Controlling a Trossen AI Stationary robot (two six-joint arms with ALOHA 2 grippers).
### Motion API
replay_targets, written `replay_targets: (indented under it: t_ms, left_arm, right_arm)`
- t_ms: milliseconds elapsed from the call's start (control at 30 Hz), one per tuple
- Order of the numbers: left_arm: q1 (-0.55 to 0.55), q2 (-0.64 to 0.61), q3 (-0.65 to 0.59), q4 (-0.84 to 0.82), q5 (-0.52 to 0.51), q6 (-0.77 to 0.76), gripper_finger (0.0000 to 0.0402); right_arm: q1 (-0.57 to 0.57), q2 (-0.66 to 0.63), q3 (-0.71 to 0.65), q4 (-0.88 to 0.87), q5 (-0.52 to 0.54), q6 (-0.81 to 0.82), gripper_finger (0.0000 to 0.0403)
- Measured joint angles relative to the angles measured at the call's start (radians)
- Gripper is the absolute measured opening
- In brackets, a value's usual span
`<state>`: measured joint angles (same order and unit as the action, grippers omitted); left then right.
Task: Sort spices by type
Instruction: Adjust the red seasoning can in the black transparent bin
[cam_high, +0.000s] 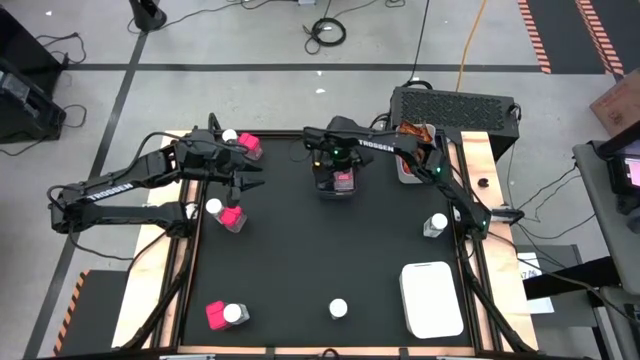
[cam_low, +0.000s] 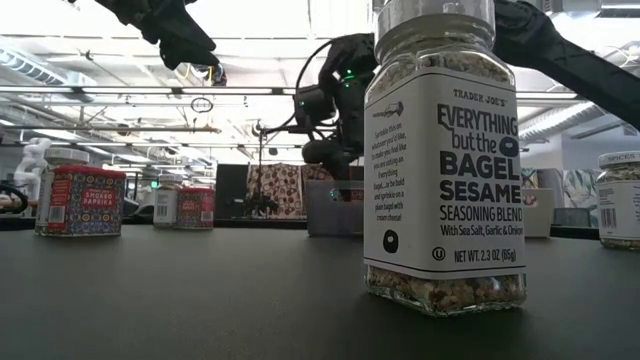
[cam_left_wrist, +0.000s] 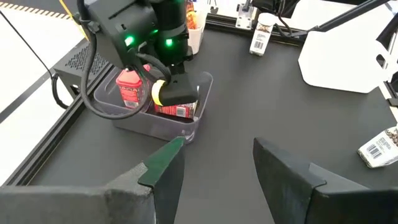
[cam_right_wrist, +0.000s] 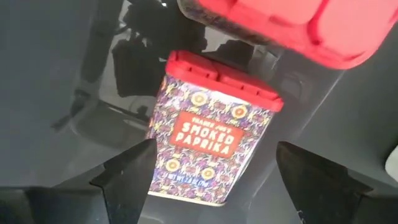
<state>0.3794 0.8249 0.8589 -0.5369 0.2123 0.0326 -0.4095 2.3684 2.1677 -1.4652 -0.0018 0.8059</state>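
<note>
The clear bin at the far middle of the black desk serves as the landmark. The right end effector hangs directly over it with its fingers spread wide, gripping nothing; beneath them a smoked paprika tin lies flat in the bin, with a second red-lidded tin beside it. The left end effector hovers to the left of the bin, its fingers partly apart and empty. Further left of the bin, a white-lidded jar and pink tin pair stands at the far edge and another pair sits nearer. A third pair stands well toward the near left corner. A lone seasoning jar stands straight toward the near edge from the bin, another jar lies to the bin's right, and a white bin rests at the near right.
</note>
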Motion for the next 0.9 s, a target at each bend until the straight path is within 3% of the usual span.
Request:
replay_targets:
  t_ms: [900]
  left_arm:
    - [0.0, 0.0, 0.0, -0.004, 0.0, -0.006, 0.0194]
  right_arm:
    - [-0.003, -0.008, -0.015, 0.051, 0.059, 0.115, 0.0325]
